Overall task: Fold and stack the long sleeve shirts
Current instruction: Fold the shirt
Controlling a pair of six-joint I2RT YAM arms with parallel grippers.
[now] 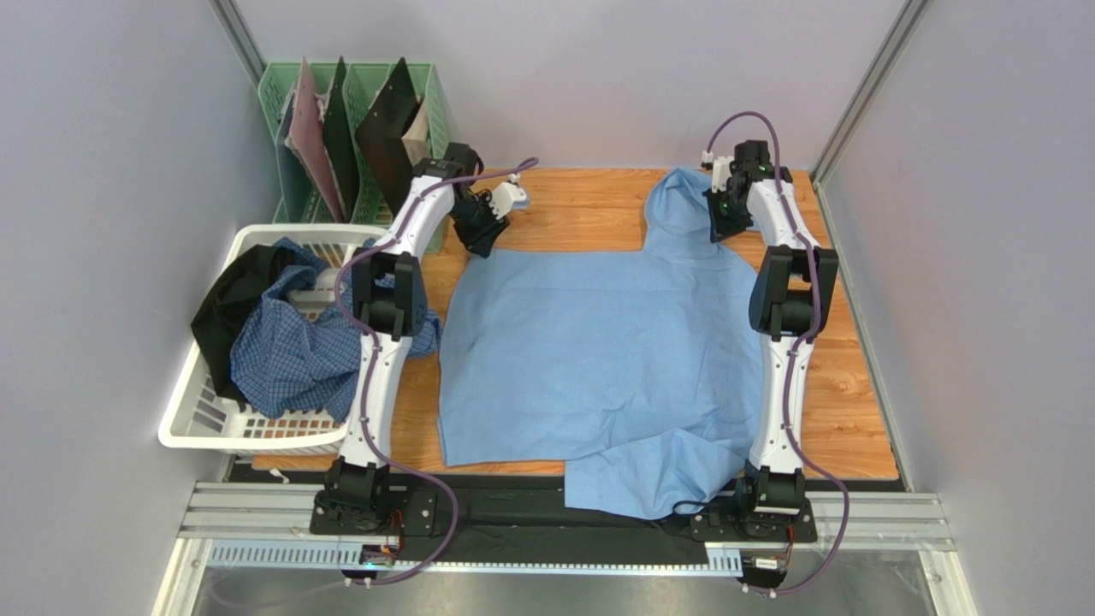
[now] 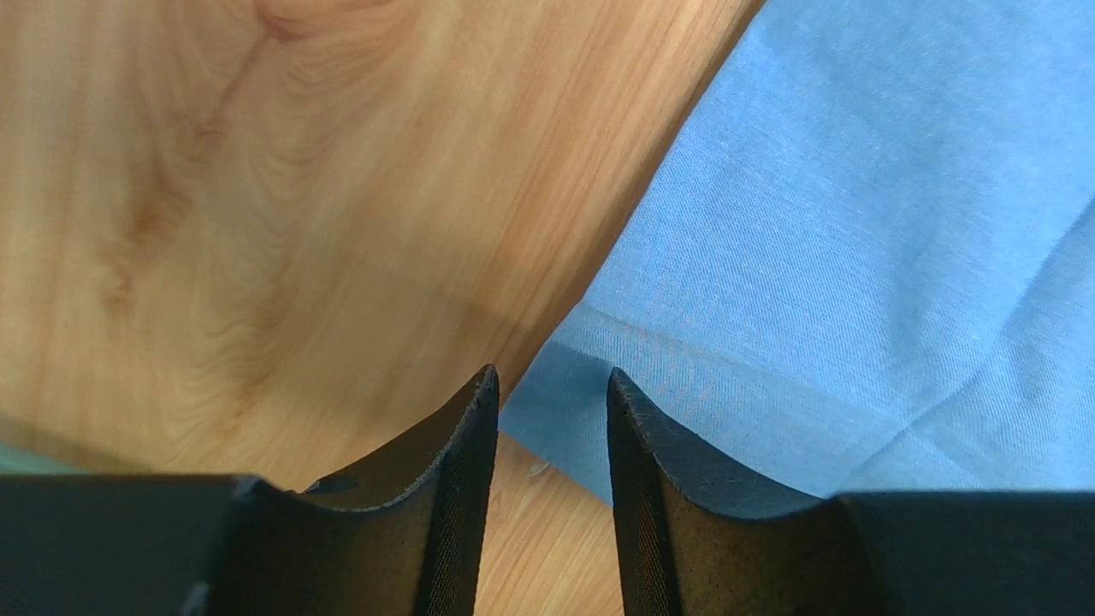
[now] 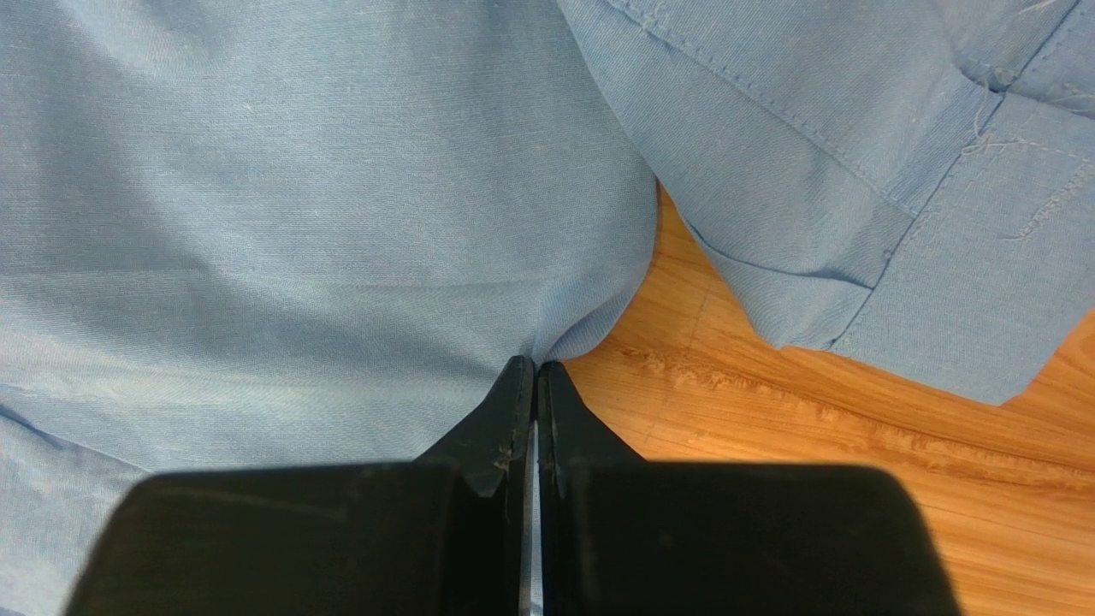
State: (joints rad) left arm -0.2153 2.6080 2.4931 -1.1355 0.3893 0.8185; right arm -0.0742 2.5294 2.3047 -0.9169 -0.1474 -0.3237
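Observation:
The plain light blue shirt (image 1: 604, 359) lies spread on the wooden table (image 1: 578, 205), one sleeve hanging over the near edge. My left gripper (image 1: 486, 231) is at its far left corner, open, with the corner of the cloth (image 2: 797, 257) between and just beyond the fingers (image 2: 450, 475). My right gripper (image 1: 720, 221) is at the far right part of the shirt, shut on a pinch of the blue cloth (image 3: 321, 231). The blue-and-white checked shirt (image 1: 289, 353) lies crumpled in the white basket (image 1: 193, 430) at the left.
A black garment (image 1: 238, 302) lies in the basket with the checked shirt. A green file rack (image 1: 354, 128) with dark folders stands at the far left. Grey walls close in the table on both sides.

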